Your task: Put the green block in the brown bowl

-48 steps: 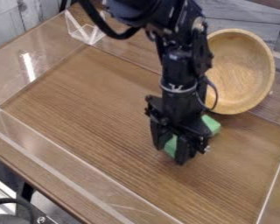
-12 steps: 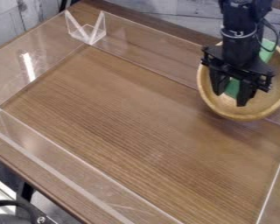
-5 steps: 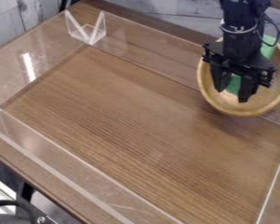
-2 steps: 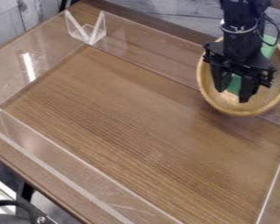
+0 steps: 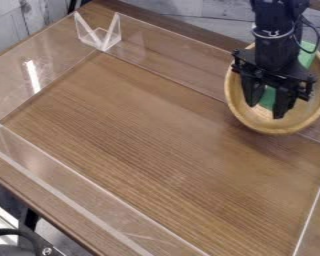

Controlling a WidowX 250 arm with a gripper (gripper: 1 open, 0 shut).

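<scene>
The near half of the desk (image 5: 136, 150) is bare wood grain inside a clear, low-walled tray. Far right sits the bowl (image 5: 240, 102), and the claw (image 5: 275, 103) hangs straight down into it, pressed together on the block (image 5: 264, 95). The block shows as a green sliver between the dark fingers, apparently stood on end with its long axis running up along the claw (hard to be sure at this size). It sits right in the claw, not beside it, and above the bowl's floor rather than resting on it, as far as I can judge. Nothing else shows in the bowl. Letting go looks like all that remains.
</scene>
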